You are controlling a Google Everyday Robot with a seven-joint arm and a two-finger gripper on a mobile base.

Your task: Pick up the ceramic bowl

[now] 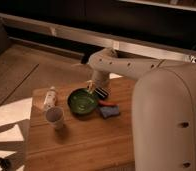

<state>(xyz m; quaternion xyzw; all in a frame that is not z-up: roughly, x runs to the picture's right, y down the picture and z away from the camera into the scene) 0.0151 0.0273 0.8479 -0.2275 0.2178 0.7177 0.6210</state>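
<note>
The ceramic bowl (pixel 82 102) is round, shallow and glossy green with a dark rim. It sits on the wooden table (pixel 86 142) near the middle of its far half. My gripper (pixel 92 88) hangs from the white arm (pixel 121 65) right over the bowl's far right rim. A small pale cup (pixel 54 117) stands to the left front of the bowl.
A small white bottle (pixel 50 97) lies at the table's far left. A dark packet (pixel 101 92) and a blue cloth (pixel 109 111) with a red item lie right of the bowl. My white arm's body (pixel 166 120) fills the right side.
</note>
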